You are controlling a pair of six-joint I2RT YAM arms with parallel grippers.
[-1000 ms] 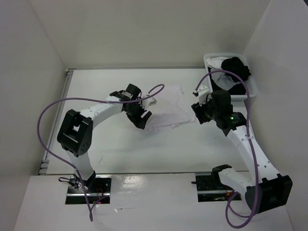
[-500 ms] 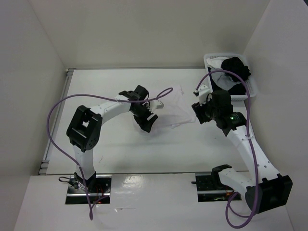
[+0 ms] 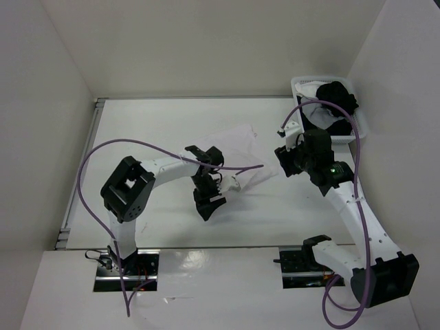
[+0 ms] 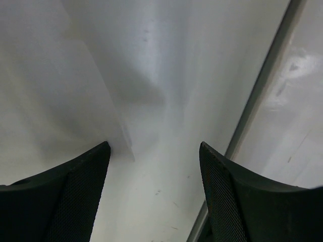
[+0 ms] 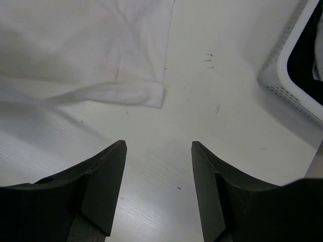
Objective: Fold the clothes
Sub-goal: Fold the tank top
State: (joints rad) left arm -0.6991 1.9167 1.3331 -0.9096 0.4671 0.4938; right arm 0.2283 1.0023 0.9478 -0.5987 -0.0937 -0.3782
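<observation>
Shirt (image 3: 239, 148): white, rumpled, table centre, within both arms' reach.
Left gripper (image 3: 206, 205): released, empty, at shirt's 7 o'clock.
Right gripper (image 5: 159, 151): released, empty, at shirt's 3 o'clock, facing the hem corner, likely to pinch it.
Basket (image 5: 276, 63): 1 o'clock corner.

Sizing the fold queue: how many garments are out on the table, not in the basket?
1: the white garment, lying mid table. The basket at the far right corner holds dark and white cloth; more pieces may be hidden there.
</observation>
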